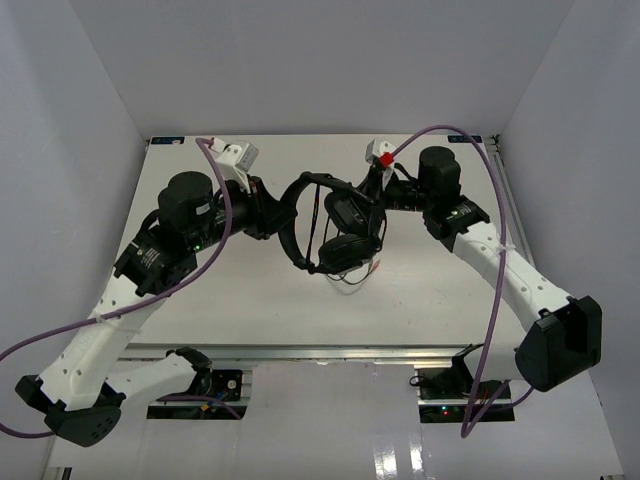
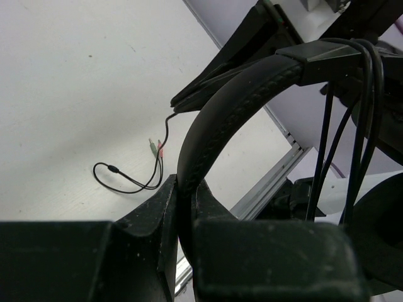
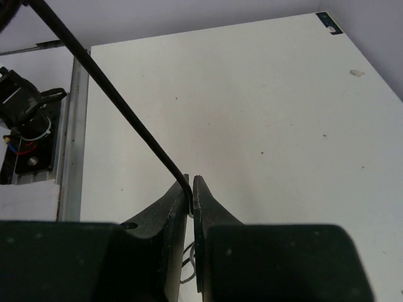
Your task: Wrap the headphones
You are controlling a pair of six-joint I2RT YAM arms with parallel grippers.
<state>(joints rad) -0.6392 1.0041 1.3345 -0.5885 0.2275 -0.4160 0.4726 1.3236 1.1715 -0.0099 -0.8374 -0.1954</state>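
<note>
I can read no word, number or brand mark anywhere. One small dark sticker point(image 3: 329, 22) sits at the far corner of the bench point(image 3: 252, 94), well ahead of my right fingers point(image 3: 165, 211) and to their right. Its print is too small to read.

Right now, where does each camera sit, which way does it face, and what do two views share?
Top external: above and behind, looking down on the table; both arms show, holding the headphones.
Left wrist: on the left arm, facing along the left gripper, shut on the headband.
Right wrist: on the right arm, facing past the right gripper, shut on the cable.
Shared: both wrist views show the cable.
</note>
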